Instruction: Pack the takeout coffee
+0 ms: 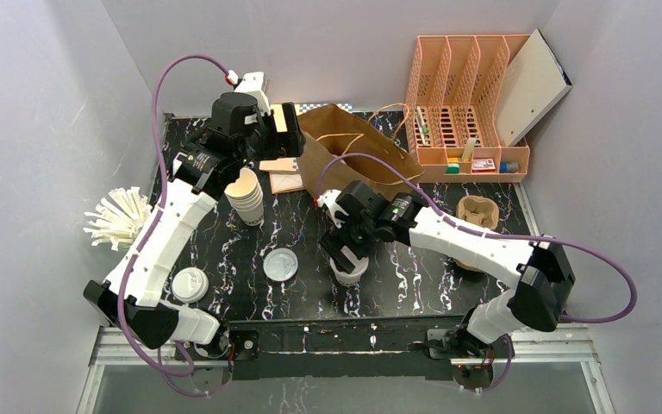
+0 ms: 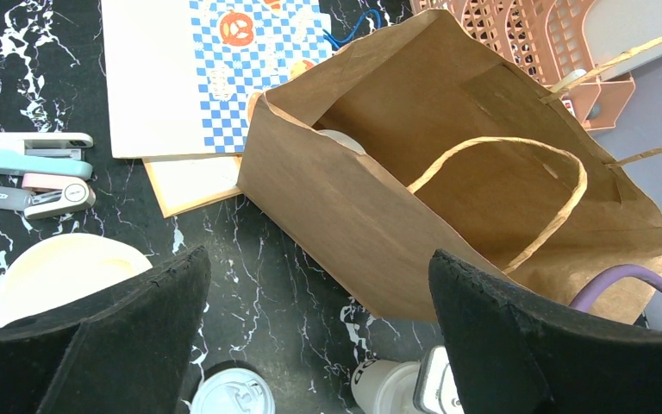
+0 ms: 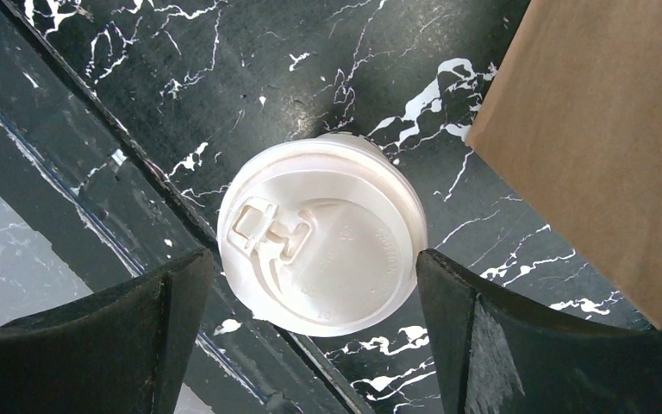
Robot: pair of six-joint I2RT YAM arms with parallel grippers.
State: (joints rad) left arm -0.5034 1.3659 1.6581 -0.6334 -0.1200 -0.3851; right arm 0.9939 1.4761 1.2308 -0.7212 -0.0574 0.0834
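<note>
The right wrist view shows what the top view hides: a lidded cup [image 3: 323, 233] stands upright on the black marble table [image 3: 224, 78]. It is centred between the fingers of the right gripper [image 3: 315, 276], which is spread wide on either side and grips nothing. From above, that arm's wrist covers most of this cup, low in the middle of the frame. The brown paper bag [image 3: 603, 147] fills the right edge of the wrist view, near the cup but apart from it.

The left wrist view looks into the bag's open mouth. A pale rounded shape sits deep inside, and we cannot tell what it is. The left gripper [image 2: 319, 336] hangs released above the table, just left of the bag.

Only the top view shows a stack of loose white lids, at lower left beside the left arm's base. Between that stack and the lidded cup lies another loose lid [image 1: 281, 263], and a stack of lidless cups [image 1: 246, 197] stands above it. Two staplers [image 2: 34, 168] lie at the left edge of the left wrist view. A cup carrier [image 1: 476, 214] sits at the right of the top view.
</note>
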